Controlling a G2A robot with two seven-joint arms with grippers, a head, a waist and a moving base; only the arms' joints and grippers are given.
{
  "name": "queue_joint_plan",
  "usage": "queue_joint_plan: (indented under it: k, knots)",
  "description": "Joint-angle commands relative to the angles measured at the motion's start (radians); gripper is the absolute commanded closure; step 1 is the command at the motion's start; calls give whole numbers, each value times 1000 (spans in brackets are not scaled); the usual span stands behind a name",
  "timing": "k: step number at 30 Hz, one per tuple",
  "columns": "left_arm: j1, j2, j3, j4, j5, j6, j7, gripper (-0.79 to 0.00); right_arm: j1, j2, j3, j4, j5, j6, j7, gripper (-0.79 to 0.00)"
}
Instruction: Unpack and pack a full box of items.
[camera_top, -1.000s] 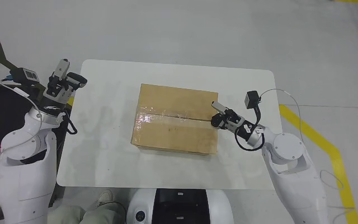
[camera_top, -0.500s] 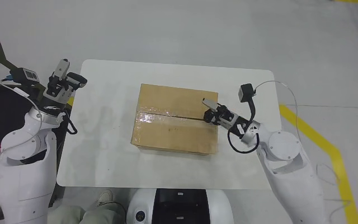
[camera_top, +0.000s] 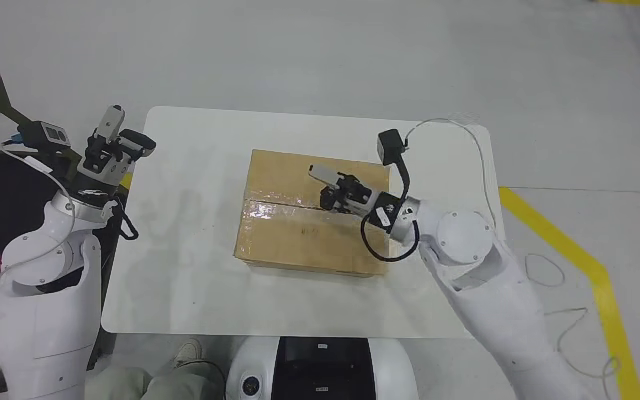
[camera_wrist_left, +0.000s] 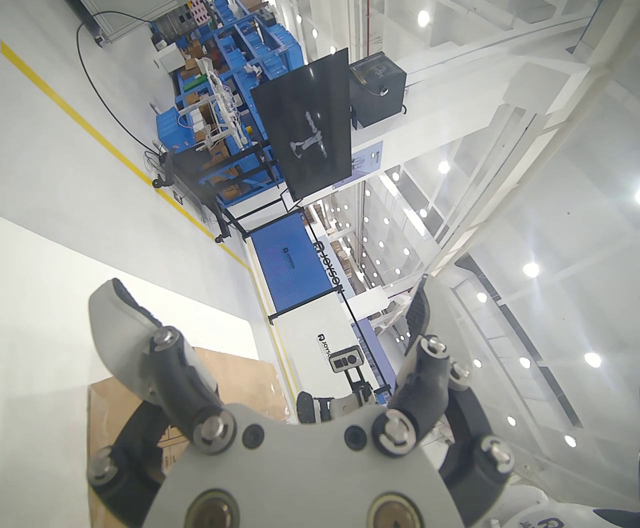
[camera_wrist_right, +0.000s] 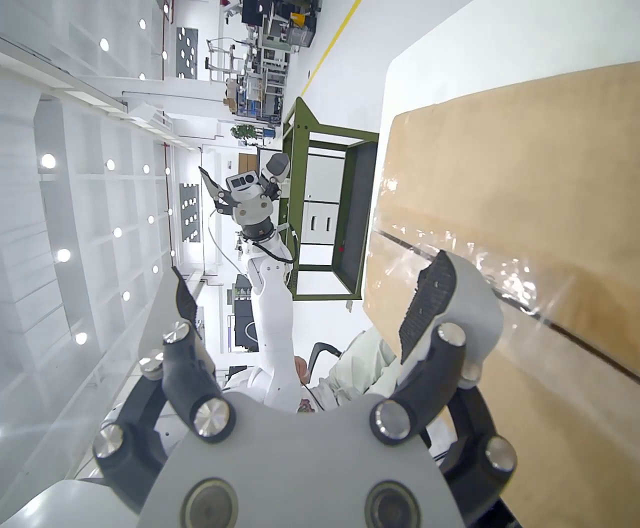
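A closed cardboard box (camera_top: 300, 230) sits in the middle of the white table (camera_top: 180, 280), its top seam sealed with clear tape (camera_top: 290, 207). My right gripper (camera_top: 326, 186) hangs over the box top near the seam, open and holding nothing. In the right wrist view, one fingertip (camera_wrist_right: 434, 295) of the right gripper (camera_wrist_right: 305, 300) lies close above the taped seam on the box (camera_wrist_right: 525, 190). My left gripper (camera_top: 133, 143) is raised at the table's far left corner, well away from the box. In the left wrist view it (camera_wrist_left: 270, 315) is open and empty, with the box (camera_wrist_left: 240, 380) beyond it.
A green rack (camera_wrist_right: 325, 215) stands beside the table's left edge. Bare table surface surrounds the box on all sides. A yellow floor line (camera_top: 560, 240) runs to the right of the table.
My right gripper has moved left from the box's right edge, along the taped seam, to above the middle of the top. The left arm and the box have not moved.
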Motion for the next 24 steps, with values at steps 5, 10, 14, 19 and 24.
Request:
queue_joint_plan:
  k: [5,10,14,19,24]
  knots:
    - [0,0,0,0,0,0,0,-785,47,-15,-44,45,22,-7,-15,-785]
    - [0,0,0,0,0,0,0,-785,47,-15,-44,45,22,-7,-15,-785]
    - [0,0,0,0,0,0,0,-785,47,-15,-44,45,22,-7,-15,-785]
    - [0,0,0,0,0,0,0,-785,48,-18,-60,44,23,-13,-15,-785]
    - [0,0,0,0,0,0,0,-785,142,-48,-154,102,49,-29,-2,-785]
